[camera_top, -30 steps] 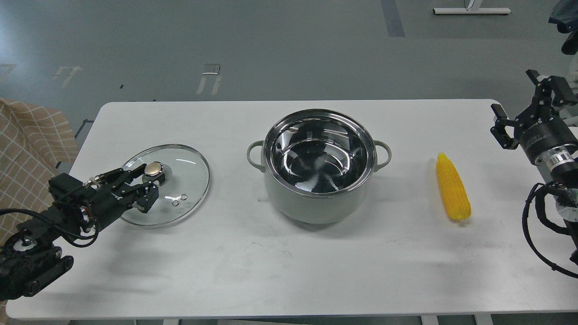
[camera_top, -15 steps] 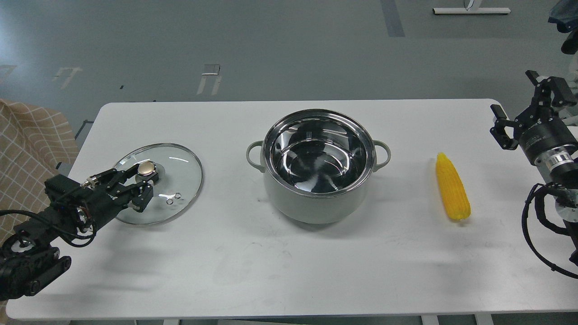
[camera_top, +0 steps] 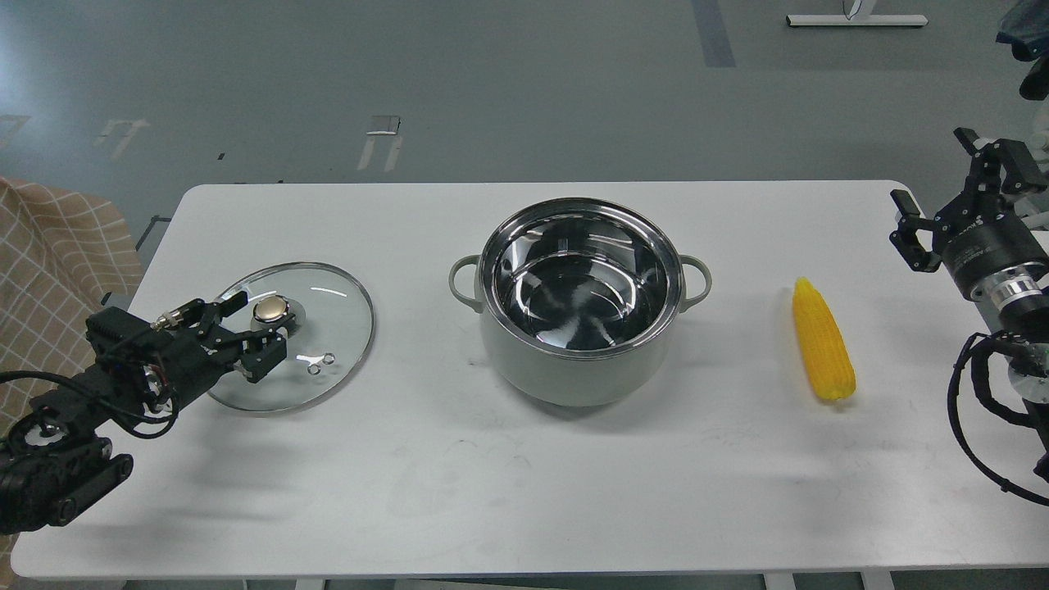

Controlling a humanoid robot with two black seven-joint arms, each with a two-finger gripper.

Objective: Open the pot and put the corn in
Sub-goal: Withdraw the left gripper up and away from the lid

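The pot [camera_top: 578, 328] stands uncovered in the middle of the table, its shiny steel inside bare. The corn [camera_top: 822, 349] lies on the table to the right of the pot, pointed end away from me. The glass lid [camera_top: 328, 315] with its brass knob [camera_top: 273, 310] lies flat on the table left of the pot. My left gripper [camera_top: 256, 326] is low over the lid, its fingers spread apart on either side of the knob's near side, not clamping it. My right gripper [camera_top: 934, 168] is open and empty, raised at the table's right edge, beyond the corn.
The white table [camera_top: 524, 475] has rounded corners; its front half is bare. A checked brown cloth [camera_top: 49, 254] hangs beside the left edge. The right arm's cables [camera_top: 983, 410] loop over the right edge.
The lid has settled flat a little further left than one second ago. My left gripper's fingers have spread off the knob and drawn back slightly. The right arm, pot and corn have not moved.
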